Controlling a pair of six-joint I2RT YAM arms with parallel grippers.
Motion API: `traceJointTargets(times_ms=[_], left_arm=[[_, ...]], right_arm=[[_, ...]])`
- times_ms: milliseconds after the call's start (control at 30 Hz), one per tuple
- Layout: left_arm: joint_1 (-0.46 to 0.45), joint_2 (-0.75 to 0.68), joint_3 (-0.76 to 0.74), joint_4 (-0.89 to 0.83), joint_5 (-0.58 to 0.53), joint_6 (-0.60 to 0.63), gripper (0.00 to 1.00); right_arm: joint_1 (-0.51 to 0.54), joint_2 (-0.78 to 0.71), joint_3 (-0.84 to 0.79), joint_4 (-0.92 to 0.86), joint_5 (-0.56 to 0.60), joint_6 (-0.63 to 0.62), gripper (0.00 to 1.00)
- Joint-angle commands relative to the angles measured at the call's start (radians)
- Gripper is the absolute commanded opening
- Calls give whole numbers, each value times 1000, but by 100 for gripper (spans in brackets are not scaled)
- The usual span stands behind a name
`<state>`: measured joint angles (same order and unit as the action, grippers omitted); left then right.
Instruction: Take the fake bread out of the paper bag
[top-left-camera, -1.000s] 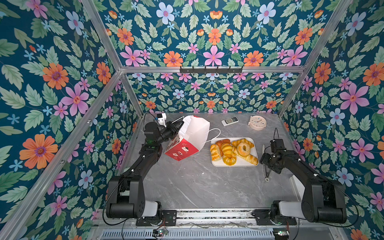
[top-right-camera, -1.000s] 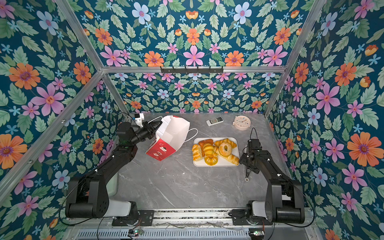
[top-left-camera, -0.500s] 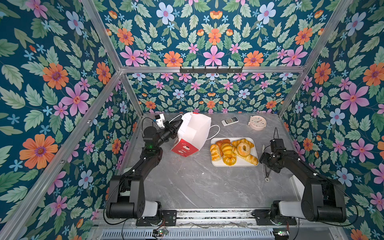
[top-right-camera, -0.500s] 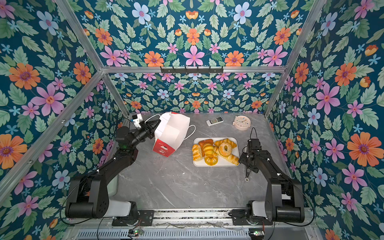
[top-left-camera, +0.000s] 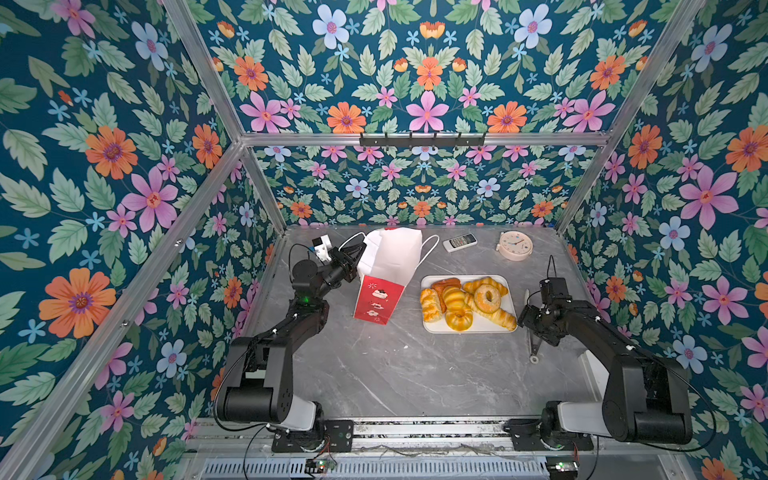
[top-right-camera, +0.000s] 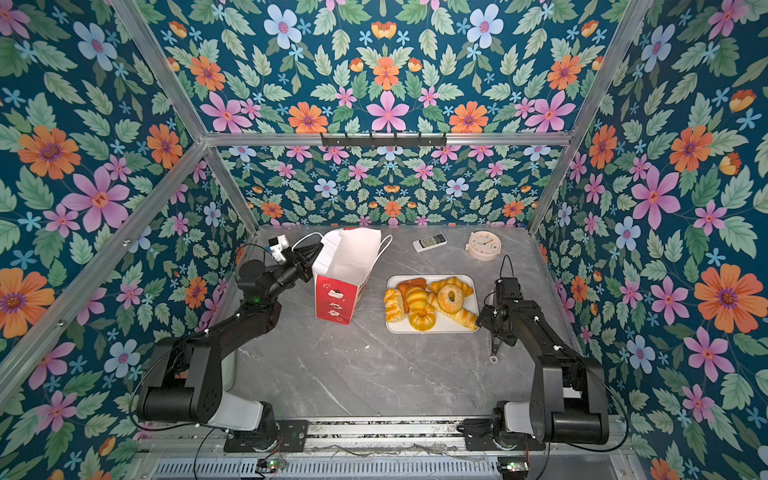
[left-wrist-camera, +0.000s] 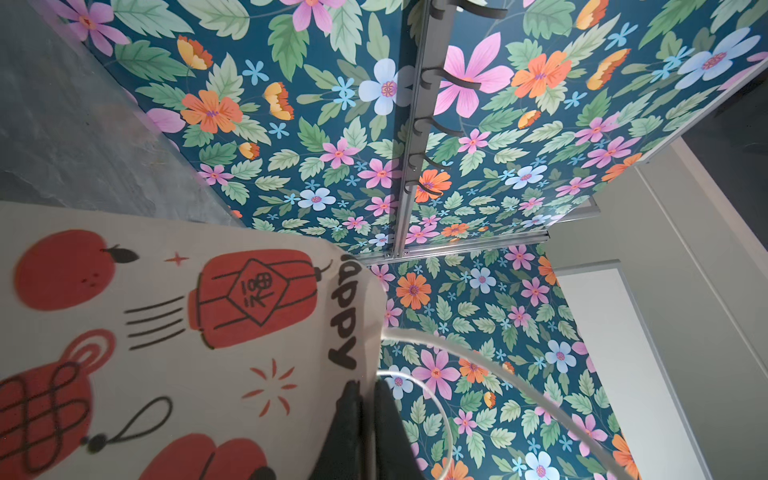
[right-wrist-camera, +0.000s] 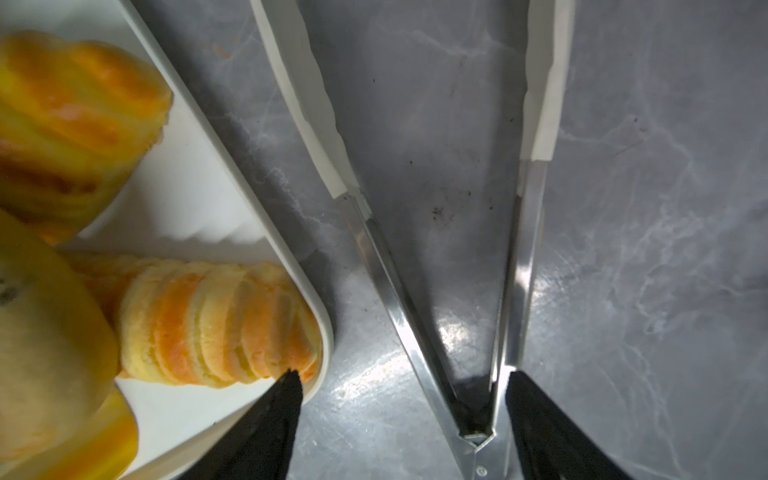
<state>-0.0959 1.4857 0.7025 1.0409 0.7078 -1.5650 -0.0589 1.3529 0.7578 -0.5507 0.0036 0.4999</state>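
Two grippers: left gripper (top-left-camera: 356, 254) pinched shut on paper bag (top-left-camera: 390, 257) rim at eleven o'clock, likely steadying it; right gripper (right-wrist-camera: 401, 378) gapes empty astride tongs (right-wrist-camera: 386, 291) at three o'clock, beside fake bread (top-left-camera: 457, 303).

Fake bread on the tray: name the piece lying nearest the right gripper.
The long ridged stick ending in the corner of the tray, beside the right gripper; the other pieces lie farther in.

Lab test booth: floral panels (top-left-camera: 428, 83) on aluminium frame (top-left-camera: 291, 138)
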Motion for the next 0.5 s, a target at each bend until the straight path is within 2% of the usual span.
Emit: traceJointTargets(times_ms=[0, 233, 467], left_arm=[[0, 21, 7, 82, 17, -6, 11], [18, 55, 49, 42, 48, 26, 14], [60, 33, 84, -125, 83, 148, 20]], right_arm=[[1, -1, 0, 8, -4, -8, 79], [1, -14, -3, 4, -5, -8, 78], [1, -12, -5, 9, -17, -10, 78]])
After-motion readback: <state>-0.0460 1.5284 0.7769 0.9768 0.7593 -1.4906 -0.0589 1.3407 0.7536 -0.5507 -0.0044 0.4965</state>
